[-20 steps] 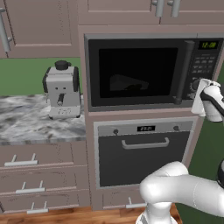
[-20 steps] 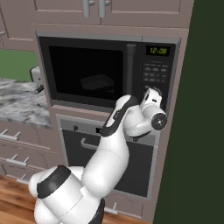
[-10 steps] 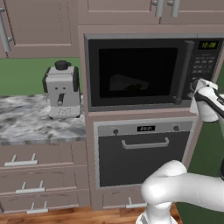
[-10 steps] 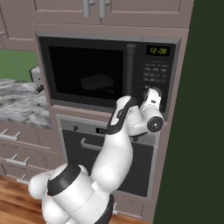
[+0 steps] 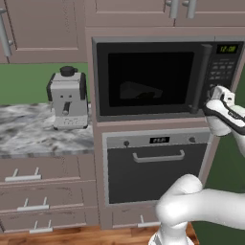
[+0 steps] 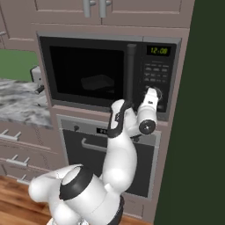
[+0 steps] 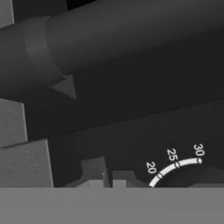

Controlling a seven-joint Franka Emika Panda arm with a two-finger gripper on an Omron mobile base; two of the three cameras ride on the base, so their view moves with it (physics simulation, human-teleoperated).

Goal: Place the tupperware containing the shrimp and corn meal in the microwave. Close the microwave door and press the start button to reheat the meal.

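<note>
Reaching toward the black button panel (image 6: 157, 83), the gripper (image 6: 150, 93) sat right at the lower part of the microwave (image 5: 165, 76), just by the round dial (image 7: 192, 175) with its 20, 25 and 30 marks. Its two fingertips (image 7: 94, 175) stood close together with only a narrow slit between them, holding nothing. The microwave door (image 5: 148, 79) lay flat against the front, its vertical black bar handle (image 6: 131, 72) just beside the panel. Behind the dark glass, the tupperware (image 6: 96, 81) rested on the microwave floor; its contents could not be made out. A coffee machine (image 5: 68, 98) stood on the marble counter (image 5: 33, 136), near the counter's edge against the microwave column. Below was the oven (image 5: 153, 167).
</note>
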